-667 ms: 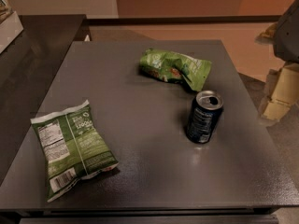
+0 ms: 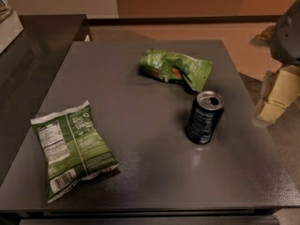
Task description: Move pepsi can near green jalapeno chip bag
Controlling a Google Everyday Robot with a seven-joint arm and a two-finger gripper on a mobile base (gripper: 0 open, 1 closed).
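The pepsi can stands upright on the right half of the dark grey table. It is dark blue with a silver top and an open tab hole. The green jalapeno chip bag lies flat near the table's front left, with its nutrition label and barcode facing up. Can and bag are far apart, with bare tabletop between them. My gripper hangs at the right edge of the camera view, off the table's right side, to the right of the can and not touching it.
A brighter lime-green chip bag with an orange-red picture lies crumpled at the table's back middle, just behind the can. A darker counter adjoins the table on the left. Floor shows beyond the right edge.
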